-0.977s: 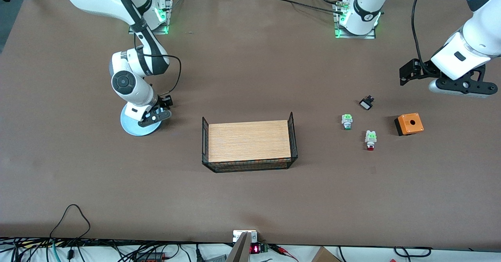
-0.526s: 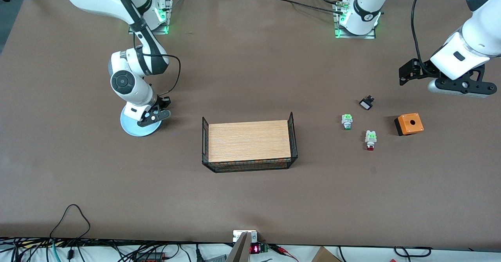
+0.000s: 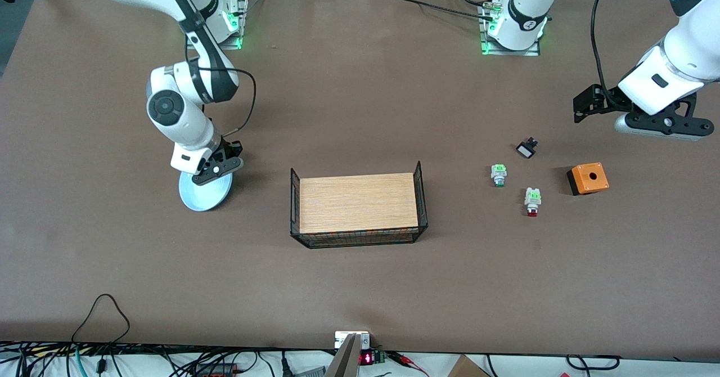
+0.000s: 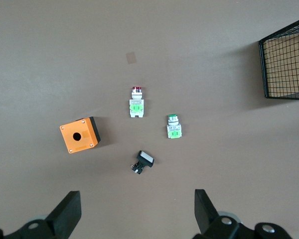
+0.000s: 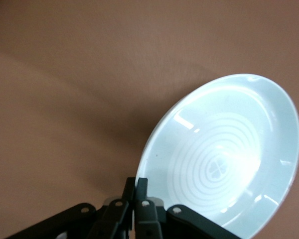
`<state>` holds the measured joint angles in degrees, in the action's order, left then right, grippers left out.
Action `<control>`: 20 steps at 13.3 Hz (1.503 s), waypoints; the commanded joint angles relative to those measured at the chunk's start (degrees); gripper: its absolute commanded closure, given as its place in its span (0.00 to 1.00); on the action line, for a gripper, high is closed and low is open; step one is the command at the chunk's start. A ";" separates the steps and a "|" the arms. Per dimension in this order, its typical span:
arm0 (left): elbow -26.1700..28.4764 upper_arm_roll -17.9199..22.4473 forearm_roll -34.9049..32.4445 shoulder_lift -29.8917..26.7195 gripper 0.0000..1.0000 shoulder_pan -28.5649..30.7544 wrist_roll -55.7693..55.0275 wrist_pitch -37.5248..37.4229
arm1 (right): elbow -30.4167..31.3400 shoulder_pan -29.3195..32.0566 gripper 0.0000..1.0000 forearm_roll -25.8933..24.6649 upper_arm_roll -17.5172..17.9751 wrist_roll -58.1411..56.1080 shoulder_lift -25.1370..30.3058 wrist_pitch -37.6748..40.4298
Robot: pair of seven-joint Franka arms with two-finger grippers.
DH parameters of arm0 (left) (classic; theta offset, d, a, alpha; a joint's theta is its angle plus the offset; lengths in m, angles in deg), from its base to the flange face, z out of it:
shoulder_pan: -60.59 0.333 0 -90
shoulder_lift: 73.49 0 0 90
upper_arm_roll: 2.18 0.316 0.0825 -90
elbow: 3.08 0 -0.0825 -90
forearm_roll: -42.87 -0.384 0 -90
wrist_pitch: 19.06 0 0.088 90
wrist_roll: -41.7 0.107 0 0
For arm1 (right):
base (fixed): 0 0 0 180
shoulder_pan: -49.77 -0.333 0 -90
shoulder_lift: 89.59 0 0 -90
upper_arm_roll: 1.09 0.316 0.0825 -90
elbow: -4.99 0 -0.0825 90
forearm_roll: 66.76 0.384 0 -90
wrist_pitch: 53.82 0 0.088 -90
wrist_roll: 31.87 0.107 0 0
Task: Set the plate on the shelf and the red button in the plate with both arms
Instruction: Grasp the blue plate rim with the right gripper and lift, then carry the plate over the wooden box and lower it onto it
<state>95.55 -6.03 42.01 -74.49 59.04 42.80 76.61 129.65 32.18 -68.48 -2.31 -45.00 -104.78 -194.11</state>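
Observation:
The pale blue plate (image 3: pixel 203 196) hangs tilted in my right gripper (image 3: pixel 215 169), which is shut on its rim just above the table at the right arm's end. In the right wrist view the fingers (image 5: pixel 148 193) pinch the plate's (image 5: pixel 229 159) edge. The red button (image 3: pixel 532 201) lies on the table toward the left arm's end, also seen in the left wrist view (image 4: pixel 135 102). My left gripper (image 3: pixel 661 126) hovers open and empty above the table, farther from the front camera than the orange box; its fingers (image 4: pixel 66 214) stand wide apart.
A wire basket (image 3: pixel 358 236) with a wooden floor stands mid-table, its corner in the left wrist view (image 4: pixel 284 64). Near the red button lie a green-tipped switch (image 3: pixel 498 175), a small black part (image 3: pixel 526 149) and an orange box with a hole (image 3: pixel 588 178).
My right gripper has risen with the plate, which now tilts off the table and sits slightly nearer the front camera. The left arm has barely moved.

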 commanded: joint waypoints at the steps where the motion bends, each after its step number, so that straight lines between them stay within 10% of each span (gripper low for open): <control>1: -0.81 0.25 0.60 0.12 0.00 -0.03 1.28 -0.92 | -6.24 -0.60 1.00 -0.47 -0.19 -7.93 4.11 9.74; 12: -0.81 0.25 0.60 0.12 0.00 0.14 1.28 -0.84 | -35.43 -16.05 1.00 -3.37 -0.19 -27.74 0.17 25.33; 20: -0.81 0.34 0.60 0.12 0.00 0.14 1.28 -0.84 | -39.85 -30.83 1.00 -12.50 -0.28 -20.53 -8.00 24.02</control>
<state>95.55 -5.92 42.01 -74.49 59.08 42.80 76.61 92.52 3.72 -78.03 -1.85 -67.32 -109.70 -170.45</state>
